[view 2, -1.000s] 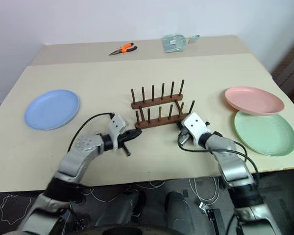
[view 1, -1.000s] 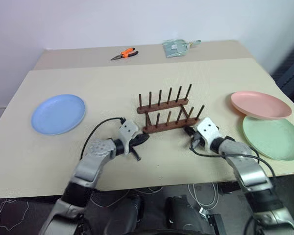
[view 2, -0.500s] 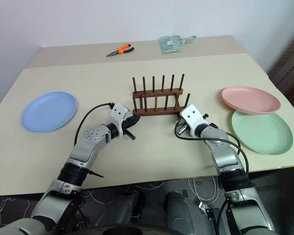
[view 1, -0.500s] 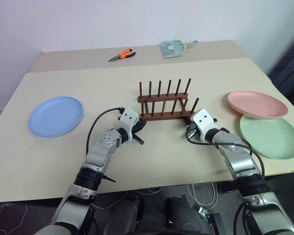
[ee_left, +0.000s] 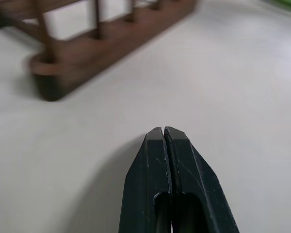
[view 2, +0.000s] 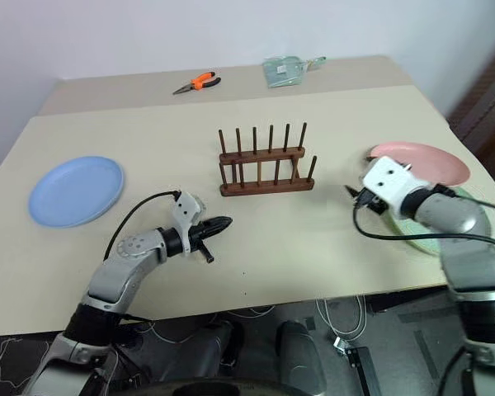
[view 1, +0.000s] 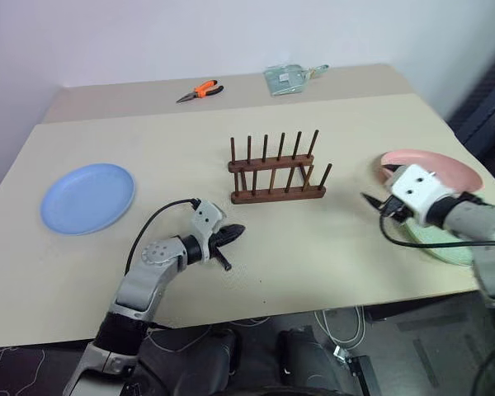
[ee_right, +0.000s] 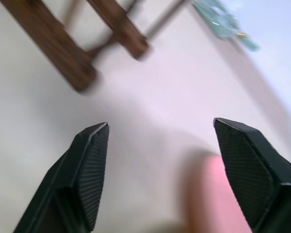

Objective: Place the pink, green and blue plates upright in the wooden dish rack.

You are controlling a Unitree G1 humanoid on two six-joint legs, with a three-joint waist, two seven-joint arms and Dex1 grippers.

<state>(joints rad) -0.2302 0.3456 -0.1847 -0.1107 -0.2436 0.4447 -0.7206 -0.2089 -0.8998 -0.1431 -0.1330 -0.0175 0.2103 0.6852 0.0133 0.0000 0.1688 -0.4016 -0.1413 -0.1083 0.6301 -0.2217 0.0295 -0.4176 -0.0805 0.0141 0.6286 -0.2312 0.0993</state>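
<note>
Plates look light, rigid, matte and shallow, probably slick; best pinched at the raised rim. Pink plate (view 1: 445, 167) at 3 o'clock of the empty rack (view 1: 276, 172), overlapping the green plate (view 2: 417, 239); blue plate (view 1: 87, 196) far off at 9. Right gripper (ee_right: 172, 165) now spread wide, lifted away from the rack toward pink. Left gripper (ee_left: 165, 141) pinched shut, empty, still just in front of the rack. Rack now sits squarer to the table edge.
</note>
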